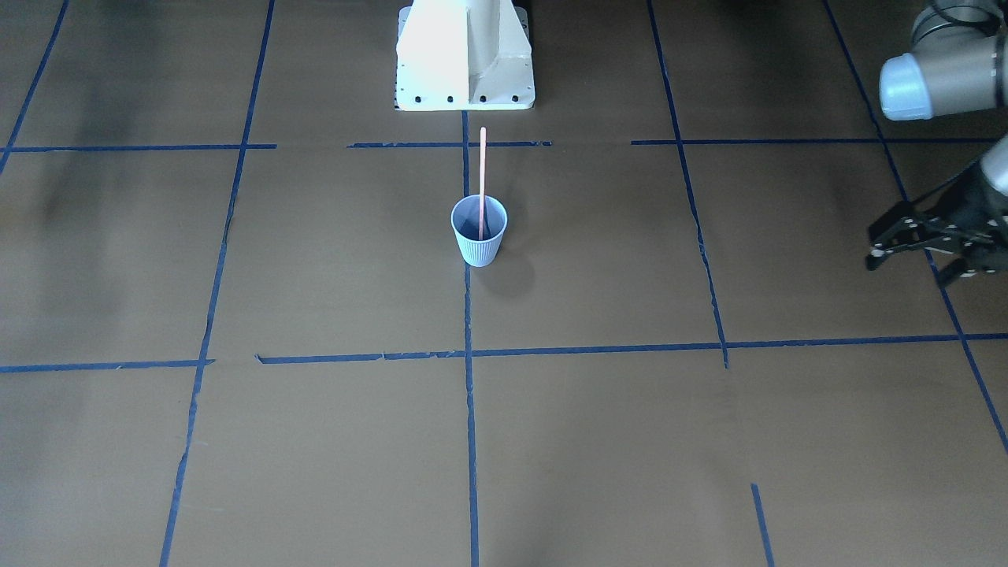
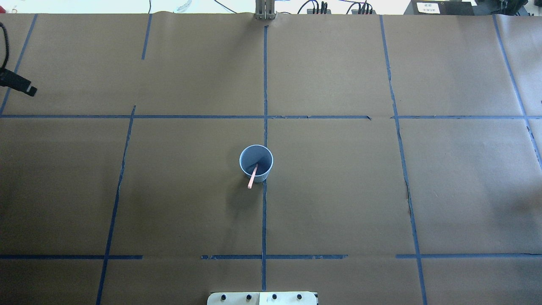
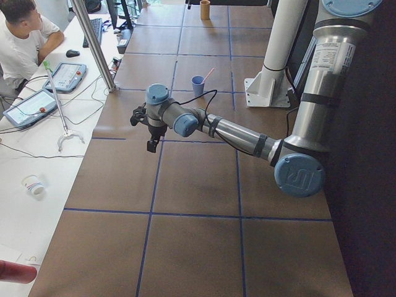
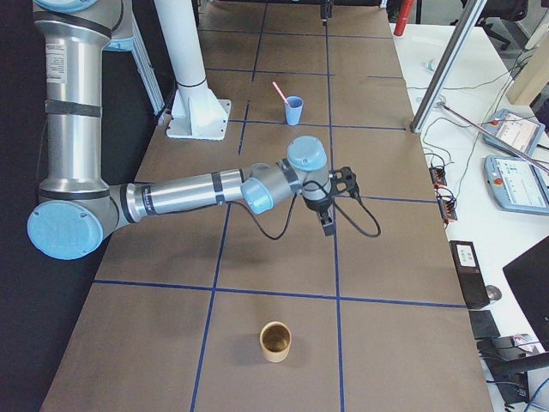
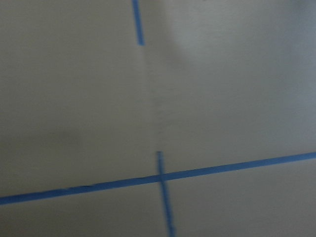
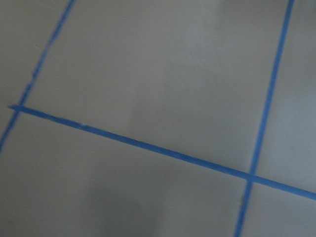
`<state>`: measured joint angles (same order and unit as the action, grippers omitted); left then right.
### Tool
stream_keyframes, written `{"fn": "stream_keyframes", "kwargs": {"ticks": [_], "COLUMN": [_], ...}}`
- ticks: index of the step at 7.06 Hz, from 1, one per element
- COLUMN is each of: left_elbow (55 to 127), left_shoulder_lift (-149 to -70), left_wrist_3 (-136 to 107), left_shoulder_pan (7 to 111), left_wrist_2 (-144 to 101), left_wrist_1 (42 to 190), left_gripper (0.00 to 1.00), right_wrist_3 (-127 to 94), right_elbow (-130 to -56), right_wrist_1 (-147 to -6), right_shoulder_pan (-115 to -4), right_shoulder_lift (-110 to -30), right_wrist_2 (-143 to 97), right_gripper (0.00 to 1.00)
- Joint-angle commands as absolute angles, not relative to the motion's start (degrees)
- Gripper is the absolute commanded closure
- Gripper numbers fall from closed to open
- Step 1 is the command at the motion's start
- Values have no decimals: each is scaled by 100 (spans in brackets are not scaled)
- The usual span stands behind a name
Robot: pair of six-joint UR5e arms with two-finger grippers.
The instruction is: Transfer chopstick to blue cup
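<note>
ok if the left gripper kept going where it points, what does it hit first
Probably the paper-covered table, near a blue tape crossing; the left gripper points down at it, nothing between.

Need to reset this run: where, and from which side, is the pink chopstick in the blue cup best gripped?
Probably best: grip the chopstick on its bare upper shaft, above the rim of the blue cup, coming down from above. Its lower end sits inside the cup, and it leans on the rim toward the robot's base.
</note>
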<state>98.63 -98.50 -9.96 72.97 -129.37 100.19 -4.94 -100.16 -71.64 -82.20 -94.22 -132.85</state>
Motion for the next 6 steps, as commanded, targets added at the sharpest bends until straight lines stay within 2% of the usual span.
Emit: {"fn": "stream_keyframes", "kwargs": {"ticks": [1, 3, 6], "left_elbow": [9791, 9389, 9185], "left_shoulder_lift": [-9694, -9598, -9343], "left_wrist_3": [1049, 2005, 2021], "left_shoulder_pan": [8214, 8777, 8789], "left_wrist_2": [-12955, -12964, -13553], "left_wrist_1": [8786, 8429, 8411], "left_gripper": [1, 0, 0], "right_wrist_3": [1556, 2292, 2259], "right_elbow": [-8873, -8657, -8622], "right_wrist_1": [-7907, -8619, -8569], "right_shoulder_pan": [-8875, -9009, -9009], "right_shoulder_lift": [-9422, -9229, -9325], "right_wrist_2": [-13561, -13562, -13535], "right_gripper": [0, 0, 0]}}
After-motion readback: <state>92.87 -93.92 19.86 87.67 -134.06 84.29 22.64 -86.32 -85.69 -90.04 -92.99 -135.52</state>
